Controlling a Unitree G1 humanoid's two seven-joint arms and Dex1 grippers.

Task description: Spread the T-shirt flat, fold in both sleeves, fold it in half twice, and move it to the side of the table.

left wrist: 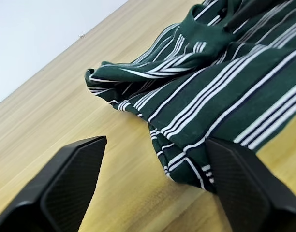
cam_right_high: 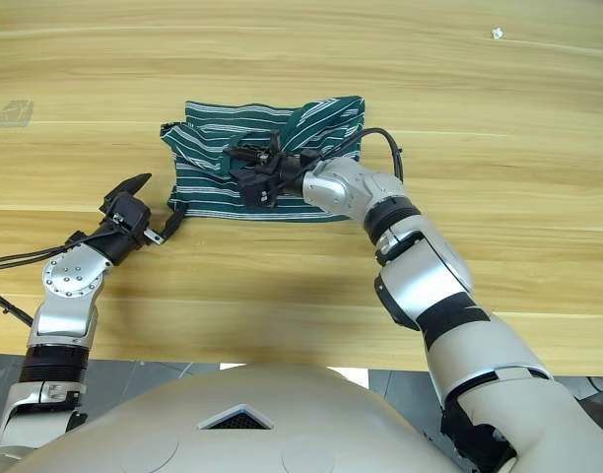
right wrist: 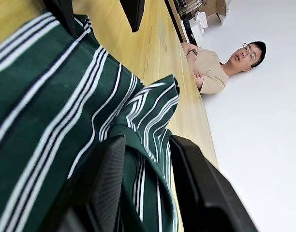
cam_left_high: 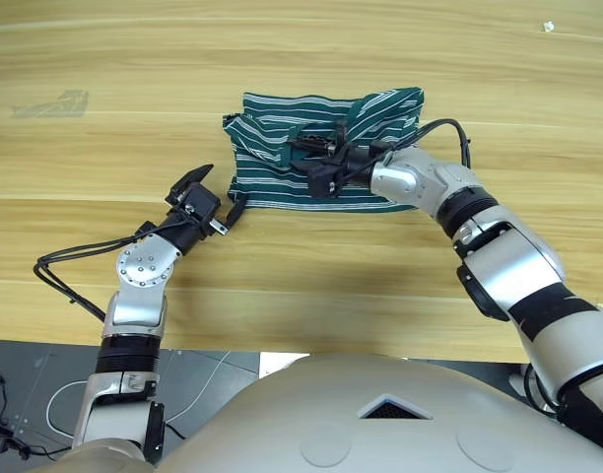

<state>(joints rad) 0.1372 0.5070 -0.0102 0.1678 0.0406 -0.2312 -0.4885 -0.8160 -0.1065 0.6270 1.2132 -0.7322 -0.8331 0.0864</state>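
A dark green T-shirt with white stripes (cam_left_high: 282,128) lies folded into a rough, thick rectangle near the middle of the pale wooden bench (cam_left_high: 134,59), toward 12 o'clock from the robot. Its layers are uneven, and the corner at 2 o'clock is turned up into a loose flap.

The right gripper (cam_left_high: 319,163) rests on top of the T-shirt, a little toward 5 o'clock from its centre. Its jaws are pinching a raised ridge of cloth that fills the gap between them.

The left gripper (cam_left_high: 215,194) is low over the bare wood at the T-shirt's 7 o'clock corner. Its jaws are spread wide, one finger touching or just beside the folded edge, the other well clear.

A small white scrap (cam_left_high: 548,27) sits far off at 1 o'clock, and a faint grey mark (cam_left_high: 50,103) at 10 o'clock.
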